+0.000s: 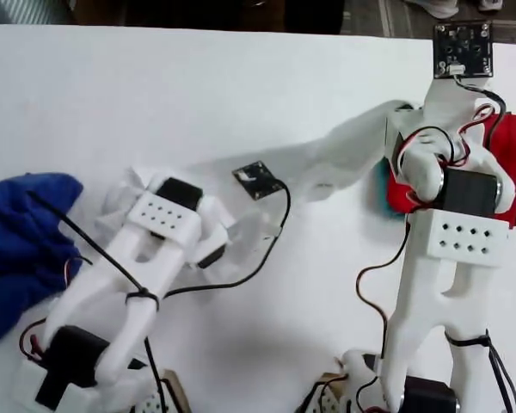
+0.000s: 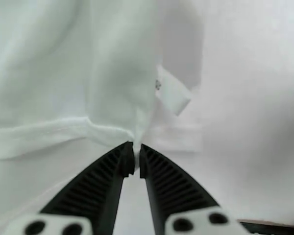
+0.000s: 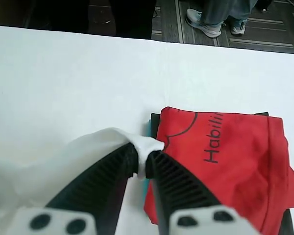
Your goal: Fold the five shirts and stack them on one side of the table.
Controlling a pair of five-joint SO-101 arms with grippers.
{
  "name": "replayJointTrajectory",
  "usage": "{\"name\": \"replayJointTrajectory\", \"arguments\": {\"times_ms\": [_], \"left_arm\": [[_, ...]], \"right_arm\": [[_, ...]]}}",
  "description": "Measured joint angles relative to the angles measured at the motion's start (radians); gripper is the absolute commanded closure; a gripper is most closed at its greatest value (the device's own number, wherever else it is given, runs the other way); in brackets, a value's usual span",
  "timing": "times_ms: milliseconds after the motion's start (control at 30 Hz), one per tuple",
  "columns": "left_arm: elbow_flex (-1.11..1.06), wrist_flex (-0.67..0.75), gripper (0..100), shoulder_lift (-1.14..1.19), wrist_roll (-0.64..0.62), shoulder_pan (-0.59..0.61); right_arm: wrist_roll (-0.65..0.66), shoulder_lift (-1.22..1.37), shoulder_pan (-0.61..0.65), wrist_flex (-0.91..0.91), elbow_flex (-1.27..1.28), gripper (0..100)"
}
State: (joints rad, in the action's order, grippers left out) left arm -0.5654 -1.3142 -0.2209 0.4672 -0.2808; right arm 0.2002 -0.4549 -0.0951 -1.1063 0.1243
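White shirt [image 3: 95,149] pinched — left gripper [image 2: 136,160], right gripper [image 3: 146,165]

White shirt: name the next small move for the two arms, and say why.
Probably draw the left gripper away from the right gripper, to pull the white shirt flat. Both are shut on its cloth, it runs bunched and creased between them, and the right end lies beside the folded red shirt.
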Motion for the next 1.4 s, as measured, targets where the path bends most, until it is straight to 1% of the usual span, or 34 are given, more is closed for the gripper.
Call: {"name": "replayJointTrajectory", "arguments": {"times_ms": [100,267,400,500,600,733,833,1033,1200,1400], "left_arm": [[0.095,-0.054,98,-0.046,0.000,0.035],[0.333,-0.181,98,-0.112,0.081,0.130],[0.486,-0.287,98,-0.130,0.106,0.178],[0.577,-0.348,98,-0.149,0.107,0.195],[0.669,-0.382,98,-0.189,0.107,0.232],[0.770,-0.382,98,-0.265,0.107,0.296],[0.806,-0.382,98,-0.321,0.110,0.315],[0.815,-0.379,98,-0.446,0.112,0.319],[0.815,-0.328,98,-0.566,0.112,0.391],[0.816,-0.245,98,-0.647,0.112,0.485]], "right_arm": [[0.000,0.000,0.000,0.000,0.000,97.8],[0.000,0.000,0.000,0.005,0.000,97.8],[0.000,0.000,0.000,0.021,-0.003,97.8],[0.000,0.002,0.000,0.021,-0.063,97.8],[0.000,0.000,0.000,-0.002,-0.189,97.8],[0.000,0.000,0.000,-0.043,-0.333,97.8],[-0.011,0.000,0.000,-0.044,-0.397,97.8],[-0.144,-0.002,0.000,-0.044,-0.506,97.8],[-0.227,-0.002,0.000,-0.089,-0.620,97.8],[-0.233,-0.014,0.002,-0.107,-0.738,97.8]]}}
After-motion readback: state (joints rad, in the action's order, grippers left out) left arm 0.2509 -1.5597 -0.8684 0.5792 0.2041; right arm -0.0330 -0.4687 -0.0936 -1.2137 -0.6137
